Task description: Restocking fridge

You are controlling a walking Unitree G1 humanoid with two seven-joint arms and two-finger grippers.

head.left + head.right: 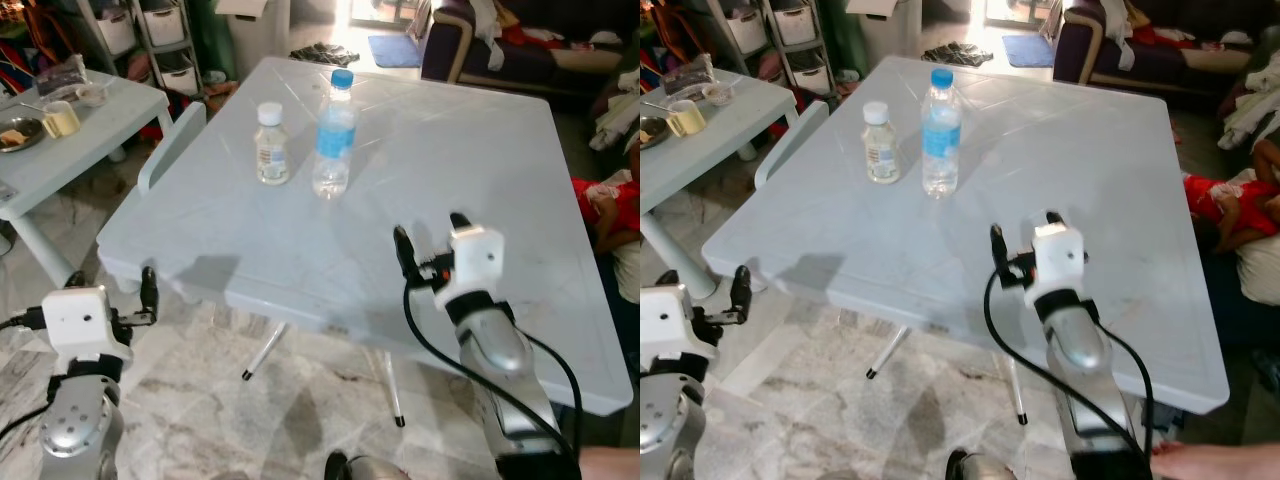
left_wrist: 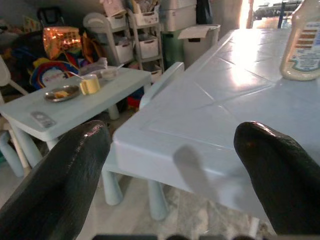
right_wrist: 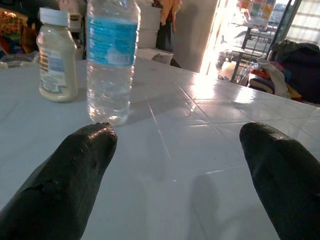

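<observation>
A clear water bottle with a blue cap and blue label stands upright on the pale blue table, toward its far left. Just left of it stands a small white-capped bottle with pale contents. My right gripper hovers open over the table's near middle, pointing to the right of the two bottles and well short of them. The right wrist view looks between its fingers at bare table top, with the water bottle and the small bottle off to the left. My left gripper is open, low beside the table's near-left corner.
A low side table with a plate, a cup and a bowl stands at the left. A white chair back leans at the big table's left edge. Storage shelves are at the back left, a sofa at the back right, and a person in red at the right edge.
</observation>
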